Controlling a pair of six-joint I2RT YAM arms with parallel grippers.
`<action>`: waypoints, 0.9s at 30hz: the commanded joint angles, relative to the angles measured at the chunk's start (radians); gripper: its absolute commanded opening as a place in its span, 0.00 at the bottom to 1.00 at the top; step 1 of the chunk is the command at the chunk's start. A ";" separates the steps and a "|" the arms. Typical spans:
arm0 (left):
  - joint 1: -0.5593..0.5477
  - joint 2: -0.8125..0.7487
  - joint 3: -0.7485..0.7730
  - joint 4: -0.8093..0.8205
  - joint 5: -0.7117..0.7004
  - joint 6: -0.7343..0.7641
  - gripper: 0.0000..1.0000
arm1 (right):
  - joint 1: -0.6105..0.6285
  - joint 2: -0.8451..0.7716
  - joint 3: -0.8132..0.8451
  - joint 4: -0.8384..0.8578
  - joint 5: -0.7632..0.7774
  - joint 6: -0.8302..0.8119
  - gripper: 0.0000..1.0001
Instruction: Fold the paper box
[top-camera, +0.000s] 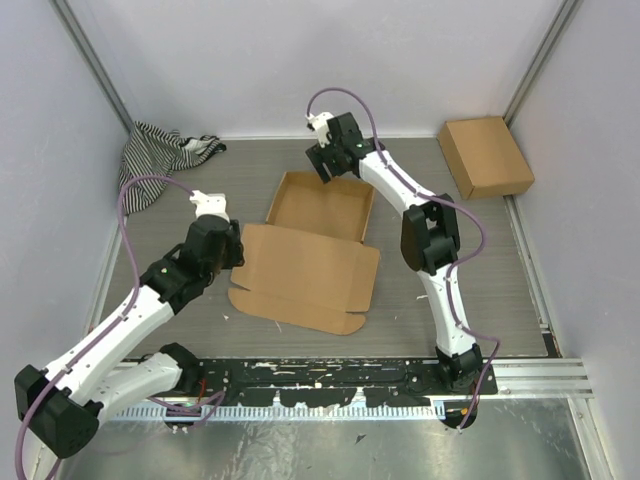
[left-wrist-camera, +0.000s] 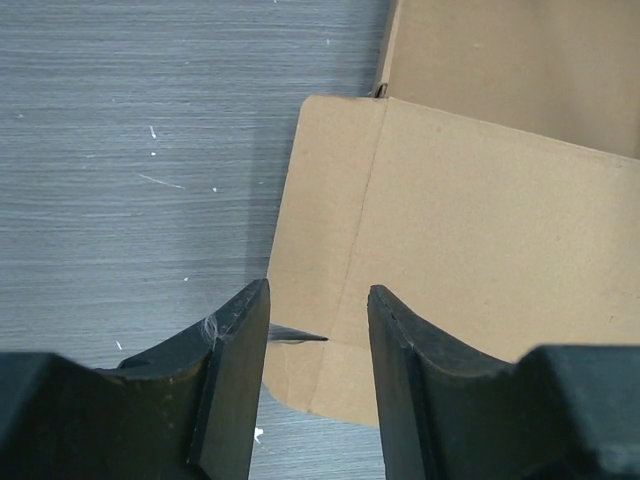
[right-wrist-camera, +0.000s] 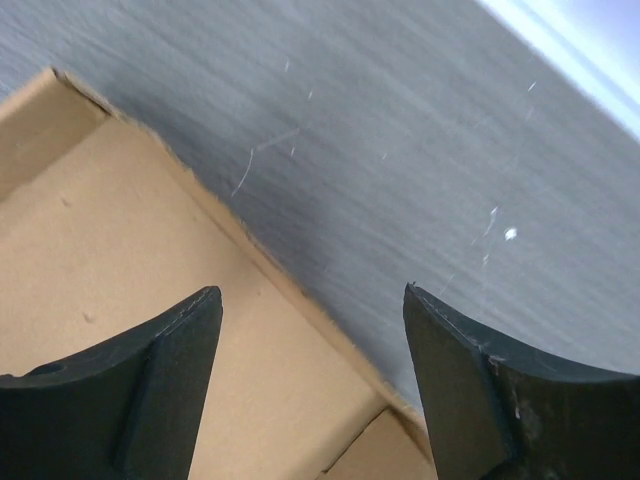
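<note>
Paper box (top-camera: 312, 268) mid-table, part-formed: shallow tray with walls up on far side, lid panel flat toward arm bases. Left gripper (top-camera: 236, 247) at lid's left edge; fingers (left-wrist-camera: 232, 385) spread, narrow side flap and crease showing in gap; touching card or above it, cannot tell. Right gripper (top-camera: 326, 166) over tray's far wall; fingers (right-wrist-camera: 175, 385) spread wide, wall's top edge running between them, nothing pinched. Second cardboard box (top-camera: 486, 156) well right of right fingers; striped cloth (top-camera: 160, 155) beyond left fingers.

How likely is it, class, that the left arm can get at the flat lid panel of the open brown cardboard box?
Probably yes: the left gripper is open right at the edge of the flat lid panel, with nothing between them.
</note>
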 joint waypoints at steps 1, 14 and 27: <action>0.003 0.026 -0.009 0.057 0.028 -0.010 0.50 | -0.004 0.016 0.094 0.051 -0.048 -0.086 0.78; 0.003 0.068 0.006 0.061 0.034 -0.007 0.48 | -0.008 0.136 0.166 0.061 -0.204 -0.120 0.80; 0.003 0.064 0.031 0.047 0.076 -0.027 0.47 | -0.090 0.006 -0.053 0.097 0.045 0.149 0.15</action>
